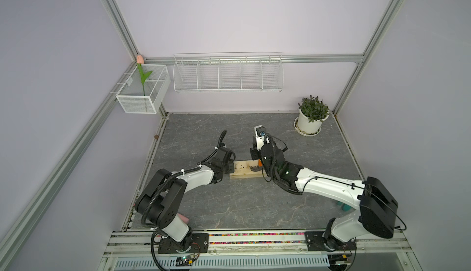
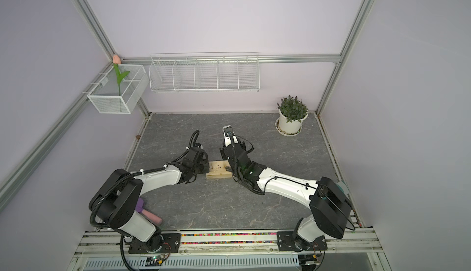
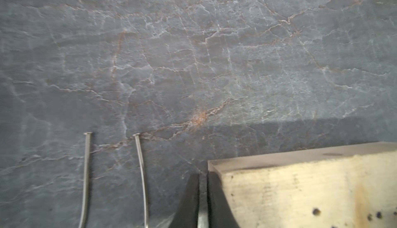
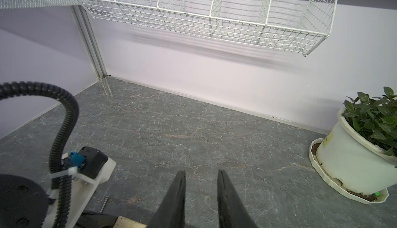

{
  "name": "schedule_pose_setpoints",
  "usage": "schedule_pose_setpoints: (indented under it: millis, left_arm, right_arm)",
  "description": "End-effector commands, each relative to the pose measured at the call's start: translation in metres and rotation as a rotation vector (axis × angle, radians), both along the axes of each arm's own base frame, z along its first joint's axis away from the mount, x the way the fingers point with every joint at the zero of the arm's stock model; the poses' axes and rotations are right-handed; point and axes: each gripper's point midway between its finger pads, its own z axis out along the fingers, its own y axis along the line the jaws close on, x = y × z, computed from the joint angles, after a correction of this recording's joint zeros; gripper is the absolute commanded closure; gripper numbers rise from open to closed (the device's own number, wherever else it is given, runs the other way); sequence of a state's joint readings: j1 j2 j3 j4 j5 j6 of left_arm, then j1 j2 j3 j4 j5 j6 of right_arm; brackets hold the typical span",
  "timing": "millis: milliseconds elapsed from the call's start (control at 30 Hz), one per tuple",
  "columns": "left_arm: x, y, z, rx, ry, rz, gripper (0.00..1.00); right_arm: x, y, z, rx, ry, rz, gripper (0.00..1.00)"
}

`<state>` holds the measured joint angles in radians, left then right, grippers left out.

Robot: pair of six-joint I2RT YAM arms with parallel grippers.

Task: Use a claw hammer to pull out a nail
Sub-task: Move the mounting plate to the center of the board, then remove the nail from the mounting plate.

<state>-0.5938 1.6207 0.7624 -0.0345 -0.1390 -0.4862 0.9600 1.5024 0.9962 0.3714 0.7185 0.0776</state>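
A pale wooden block (image 1: 244, 174) (image 2: 216, 174) (image 3: 300, 190), pocked with dark holes, lies mid-floor. The claw hammer's silver head (image 1: 253, 168) (image 2: 227, 168) rests on the block's right end, its orange neck (image 1: 259, 162) beside my right gripper (image 1: 254, 155) (image 4: 200, 171). The black handle is hidden under that wrist, and the fingers stand a handle's width apart. My left gripper (image 1: 230, 167) (image 2: 207, 167) (image 3: 203, 174) is shut at the block's left end corner. Two loose nails (image 3: 87, 173) (image 3: 141, 173) lie on the floor beside it. Any nail under the claw is hidden.
A potted plant (image 1: 311, 115) (image 4: 363, 151) stands at the back right. A white wire basket (image 1: 228, 74) hangs on the back wall, and a mesh box with a tulip (image 1: 142, 88) in the left corner. A pink and purple object (image 2: 150, 215) lies by the left arm's base.
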Motion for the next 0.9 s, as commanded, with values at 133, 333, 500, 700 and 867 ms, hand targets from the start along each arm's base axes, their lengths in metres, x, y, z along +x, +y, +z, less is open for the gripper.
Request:
schedule_pose_setpoints:
  millis: [133, 333, 500, 700, 867]
  left_arm:
    - [-0.003, -0.038, 0.006, -0.219, 0.017, -0.083, 0.90]
    - [-0.008, -0.062, 0.013, -0.351, 0.027, -0.152, 0.90]
    - [-0.011, -0.065, 0.021, -0.386, 0.014, -0.170, 0.87]
    - [-0.013, -0.052, 0.028, -0.346, -0.020, -0.164, 0.80]
    - [-0.014, -0.053, 0.030, -0.350, -0.035, -0.180, 0.79]
  right_arm:
    - [0.001, -0.034, 0.045, 0.095, -0.100, -0.072, 0.93]
    - [0.002, -0.037, 0.046, 0.063, -0.093, -0.078, 0.93]
    - [0.007, -0.031, 0.039, 0.027, -0.064, -0.089, 0.93]
    - [0.013, -0.014, 0.031, -0.075, -0.052, -0.139, 0.93]
    - [0.014, 0.000, 0.029, -0.134, -0.074, -0.172, 0.93]
